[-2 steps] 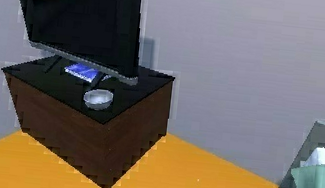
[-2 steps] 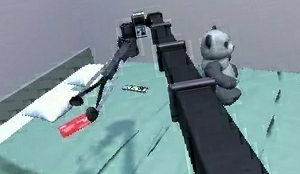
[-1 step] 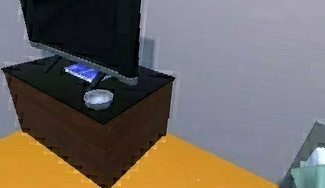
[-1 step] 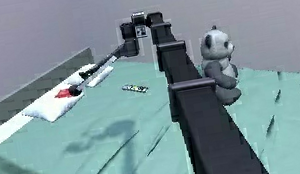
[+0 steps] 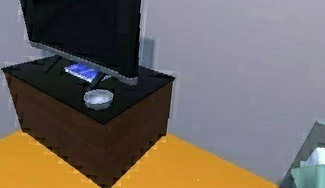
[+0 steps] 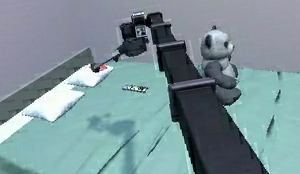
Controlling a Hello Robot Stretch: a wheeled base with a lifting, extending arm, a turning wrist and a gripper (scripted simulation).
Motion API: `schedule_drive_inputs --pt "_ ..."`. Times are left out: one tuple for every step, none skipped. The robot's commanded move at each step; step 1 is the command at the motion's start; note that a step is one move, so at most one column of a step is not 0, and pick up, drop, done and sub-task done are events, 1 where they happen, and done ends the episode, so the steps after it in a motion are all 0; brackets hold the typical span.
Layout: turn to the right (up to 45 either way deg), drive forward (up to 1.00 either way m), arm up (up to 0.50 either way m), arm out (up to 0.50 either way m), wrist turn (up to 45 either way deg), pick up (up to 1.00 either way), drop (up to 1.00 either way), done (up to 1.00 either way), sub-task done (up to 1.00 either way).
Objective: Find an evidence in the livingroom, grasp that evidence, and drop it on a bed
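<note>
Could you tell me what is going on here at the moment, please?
The robot's arm reaches out over a bed with a pale green cover. Its gripper is up near the white pillows, and I cannot tell whether it holds anything. A small dark flat item lies on the cover, and a panda toy sits by the arm. Ahead of the robot stands a television on a dark cabinet.

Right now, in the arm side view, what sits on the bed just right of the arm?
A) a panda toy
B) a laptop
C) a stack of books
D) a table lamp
A: a black-and-white panda toy sits upright on the teal bed, right of the dark arm.
</note>
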Motion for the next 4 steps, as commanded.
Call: schedule_drive_inputs --pt "0.0 0.0 0.0 0.0 36.0 0.0 0.0 0.0 0.0" --pt "0.0 0.0 -0.22 0.0 0.0 0.0 0.0 0.0 0.0" --pt "0.0 0.0 -0.32 0.0 0.0 0.0 0.0 0.0 0.0" --pt "0.0 0.0 0.0 0.0 0.0 0.0 1.0 0.0 0.0"
